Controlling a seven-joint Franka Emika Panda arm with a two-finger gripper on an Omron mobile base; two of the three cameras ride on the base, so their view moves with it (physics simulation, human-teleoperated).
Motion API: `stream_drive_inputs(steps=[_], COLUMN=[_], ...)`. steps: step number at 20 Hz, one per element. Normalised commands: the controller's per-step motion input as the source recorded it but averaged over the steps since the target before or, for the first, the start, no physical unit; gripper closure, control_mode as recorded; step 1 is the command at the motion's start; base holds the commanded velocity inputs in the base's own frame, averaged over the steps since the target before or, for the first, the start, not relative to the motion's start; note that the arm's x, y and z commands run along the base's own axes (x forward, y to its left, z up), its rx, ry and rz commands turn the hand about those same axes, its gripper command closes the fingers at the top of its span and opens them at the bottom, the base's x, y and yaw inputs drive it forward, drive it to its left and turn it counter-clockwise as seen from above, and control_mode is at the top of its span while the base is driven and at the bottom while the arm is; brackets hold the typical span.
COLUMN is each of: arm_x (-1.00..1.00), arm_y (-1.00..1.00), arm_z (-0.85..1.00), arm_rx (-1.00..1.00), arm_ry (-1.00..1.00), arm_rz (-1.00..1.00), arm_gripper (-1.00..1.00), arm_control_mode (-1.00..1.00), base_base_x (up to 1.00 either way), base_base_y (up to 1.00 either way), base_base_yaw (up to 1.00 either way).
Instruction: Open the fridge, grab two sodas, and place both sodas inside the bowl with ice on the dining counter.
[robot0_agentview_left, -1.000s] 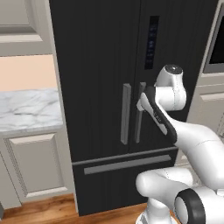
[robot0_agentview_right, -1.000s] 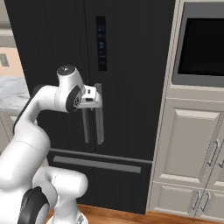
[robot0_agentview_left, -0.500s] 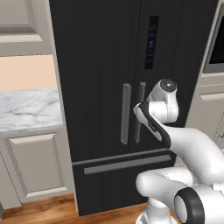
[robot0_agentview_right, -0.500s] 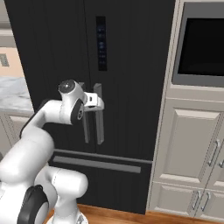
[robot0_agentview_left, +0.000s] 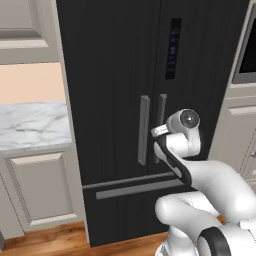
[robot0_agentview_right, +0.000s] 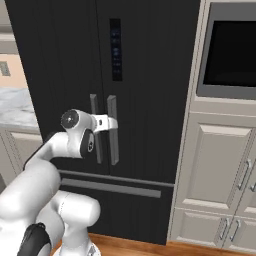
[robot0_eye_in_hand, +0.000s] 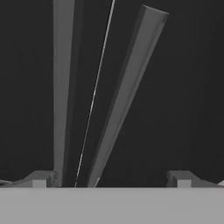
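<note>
Gripper (robot0_eye_in_hand: 111, 179) is nearing the fridge (robot0_agentview_left: 115, 65) with jaws wide apart, straddling the right handle (robot0_eye_in_hand: 124, 94); off-centre closing risks slipping off.

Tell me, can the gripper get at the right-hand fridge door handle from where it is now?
Probably yes. The gripper is open and right up at the closed fridge, and the right door handle rises between its fingertips with nothing in between.
</note>
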Motion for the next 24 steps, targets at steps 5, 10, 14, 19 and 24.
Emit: stream_drive_inputs(steps=[5,10,14,19,24], arm_x=[0.15,0.22,0.31,0.34,0.45], arm_y=[-0.01,-0.11,-0.14,-0.16,-0.12], arm_z=[-0.05,-0.04,0.0,-0.1,-0.17], arm_rx=[0.0,0.0,0.0,0.01,0.02], arm_ry=[-0.09,-0.05,-0.01,0.0,-0.01], arm_rz=[0.0,0.0,0.0,0.01,0.02], arm_gripper=[-1.0,-1.0,-1.0,-1.0,-1.0], arm_control_mode=[-1.0,-1.0,-1.0,-1.0,-1.0], base_base_x=[0.0,0.0,0.0,0.0,0.0], base_base_y=[0.0,0.0,0.0,0.0,0.0], base_base_yaw=[0.0,0.0,0.0,0.0,0.0])
